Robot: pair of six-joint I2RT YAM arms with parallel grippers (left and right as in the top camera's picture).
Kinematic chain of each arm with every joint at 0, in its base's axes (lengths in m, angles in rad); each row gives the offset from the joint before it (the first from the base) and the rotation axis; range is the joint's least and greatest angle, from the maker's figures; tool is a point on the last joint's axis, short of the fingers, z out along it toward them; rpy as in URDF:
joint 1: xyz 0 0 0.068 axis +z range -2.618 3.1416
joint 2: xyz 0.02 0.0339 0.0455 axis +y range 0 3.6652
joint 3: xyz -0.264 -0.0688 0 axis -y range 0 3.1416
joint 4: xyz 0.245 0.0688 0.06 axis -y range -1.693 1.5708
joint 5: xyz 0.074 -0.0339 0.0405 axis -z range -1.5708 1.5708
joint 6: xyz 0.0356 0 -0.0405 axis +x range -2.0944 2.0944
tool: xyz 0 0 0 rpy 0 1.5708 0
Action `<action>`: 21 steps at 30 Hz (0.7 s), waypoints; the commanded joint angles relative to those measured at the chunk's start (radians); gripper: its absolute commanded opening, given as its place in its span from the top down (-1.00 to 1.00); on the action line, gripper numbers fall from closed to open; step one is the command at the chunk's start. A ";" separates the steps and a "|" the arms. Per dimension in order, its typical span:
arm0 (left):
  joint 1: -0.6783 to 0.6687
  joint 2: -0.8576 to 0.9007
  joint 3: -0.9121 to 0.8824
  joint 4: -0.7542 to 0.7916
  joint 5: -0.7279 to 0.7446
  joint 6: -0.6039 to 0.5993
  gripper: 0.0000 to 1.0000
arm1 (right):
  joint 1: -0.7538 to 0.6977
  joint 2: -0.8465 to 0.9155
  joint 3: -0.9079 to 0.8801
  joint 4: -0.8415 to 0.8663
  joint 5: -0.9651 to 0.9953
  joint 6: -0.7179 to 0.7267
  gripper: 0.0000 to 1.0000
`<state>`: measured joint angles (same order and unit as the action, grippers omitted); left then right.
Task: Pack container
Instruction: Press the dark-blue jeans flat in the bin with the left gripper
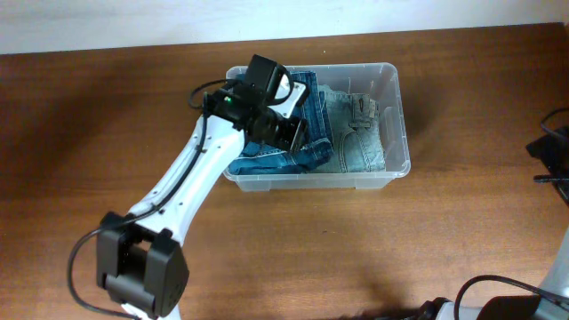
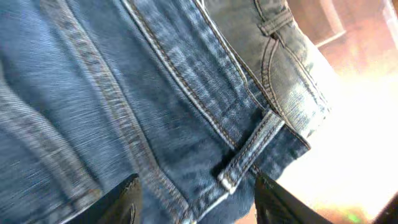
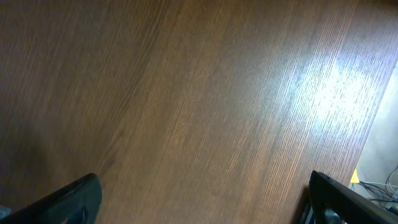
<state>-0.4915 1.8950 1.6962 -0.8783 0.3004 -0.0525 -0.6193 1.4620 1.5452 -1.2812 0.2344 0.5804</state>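
From overhead, the container (image 1: 399, 124) is being shown on the table (image 1: 89, 133), near the far edge, in the middle. Two folded pairs of jeans are being held inside it. The dark jeans (image 1: 307, 158) are on the left side and the light jeans (image 1: 360, 133) are on the right side, and they are touching. The left gripper (image 1: 286, 133) is being held above the container, right over the dark jeans.

From the left wrist, the dark jeans are being shown very close, with a belt loop (image 2: 249, 152) in view. The fingers (image 2: 124, 199) are being held apart, and nothing is being pinched between them.

From the right wrist, the right gripper (image 3: 199, 202) is being held over bare wood. Its fingers (image 3: 74, 198) are being held wide apart, with nothing between them.
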 commanded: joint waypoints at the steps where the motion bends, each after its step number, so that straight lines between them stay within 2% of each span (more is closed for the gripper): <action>1: 0.009 -0.098 0.026 -0.032 -0.135 0.001 -0.25 | -0.003 0.000 -0.004 -0.001 0.005 0.012 -0.97; 2: 0.013 -0.111 0.026 -0.042 -0.151 0.001 -0.38 | -0.003 0.000 -0.004 -0.001 0.005 0.012 -0.97; 5: 0.024 -0.153 0.026 -0.069 -0.175 0.001 -0.93 | -0.003 0.000 -0.004 -0.001 0.005 0.012 -0.97; 6: 0.027 -0.166 0.026 -0.082 -0.175 0.001 -0.98 | -0.003 0.000 -0.004 -0.001 0.005 0.012 -0.97; 18: 0.027 -0.183 0.025 -0.201 -0.179 0.002 -0.98 | -0.003 0.000 -0.004 -0.001 0.005 0.012 -0.97; 21: 0.027 -0.183 0.025 -0.208 -0.177 0.044 -0.98 | -0.003 0.000 -0.004 -0.001 0.005 0.012 -0.97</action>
<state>-0.4683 1.7267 1.7039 -1.0756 0.1329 -0.0479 -0.6193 1.4620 1.5452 -1.2812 0.2344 0.5804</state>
